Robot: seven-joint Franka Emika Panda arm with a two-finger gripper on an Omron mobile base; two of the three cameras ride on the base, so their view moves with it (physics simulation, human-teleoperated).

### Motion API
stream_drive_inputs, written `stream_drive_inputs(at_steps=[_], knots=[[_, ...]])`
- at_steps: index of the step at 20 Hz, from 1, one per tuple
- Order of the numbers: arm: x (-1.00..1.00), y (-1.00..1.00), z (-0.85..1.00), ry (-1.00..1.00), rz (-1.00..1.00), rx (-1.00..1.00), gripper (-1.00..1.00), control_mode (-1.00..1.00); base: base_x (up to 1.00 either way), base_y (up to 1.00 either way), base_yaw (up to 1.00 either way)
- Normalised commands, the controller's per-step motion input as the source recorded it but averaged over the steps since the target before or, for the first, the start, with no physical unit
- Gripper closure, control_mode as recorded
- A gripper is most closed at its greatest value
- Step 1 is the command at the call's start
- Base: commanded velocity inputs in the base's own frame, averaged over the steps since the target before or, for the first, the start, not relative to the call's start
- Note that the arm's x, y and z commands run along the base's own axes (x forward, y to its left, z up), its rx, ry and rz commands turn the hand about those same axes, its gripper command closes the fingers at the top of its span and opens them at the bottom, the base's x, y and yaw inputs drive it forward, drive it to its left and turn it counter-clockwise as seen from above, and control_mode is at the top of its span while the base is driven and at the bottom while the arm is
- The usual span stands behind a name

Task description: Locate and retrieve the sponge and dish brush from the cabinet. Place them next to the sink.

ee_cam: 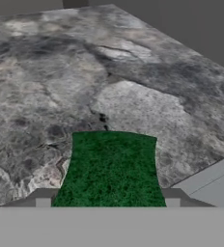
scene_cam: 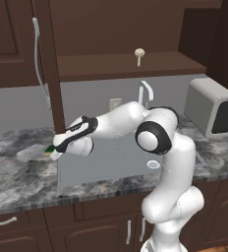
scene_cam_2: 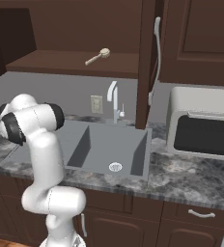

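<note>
While my arm (scene_cam: 157, 147) rises from the lower right of the left base view and bends at the elbow, my forearm reaches left across the sink (scene_cam: 111, 162) toward the middle left of the frame. The cabinet (scene_cam: 130, 34) fills the top of that view, its door swung open at upper left with the pale handle (scene_cam: 37, 54) hanging down. On its shelf, upper centre, lies the dish brush (scene_cam: 139, 54). My pincer (scene_cam: 54, 151) points down and left, low over the marbled counter (ee_cam: 61, 72) just left of the basin. It pinches the sponge (ee_cam: 111, 169): in the hand view its green top sits between my finger tips at bottom centre, close above the stone.
</note>
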Motion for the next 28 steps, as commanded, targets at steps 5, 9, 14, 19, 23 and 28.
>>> stream_drive_inputs(at_steps=[5,9,14,19,23,28], knots=[[0.17,0.22,-0.13,0.01,0.0,0.0,1.0,-1.0,0.0,0.0,0.0],[0.24,0.18,-0.12,0.0,0.0,0.0,1.0,-1.0,0.0,0.0,0.0],[0.3,0.11,-0.11,0.0,0.0,0.0,1.0,-1.0,0.0,0.0,0.0],[0.27,0.01,-0.24,0.0,0.0,0.0,1.0,-1.0,0.0,0.0,0.0],[0.32,0.08,-0.34,0.0,0.0,0.0,1.0,-1.0,0.0,0.0,0.0],[0.33,0.25,-0.35,0.0,0.0,0.0,1.0,-1.0,0.0,0.0,0.0]])
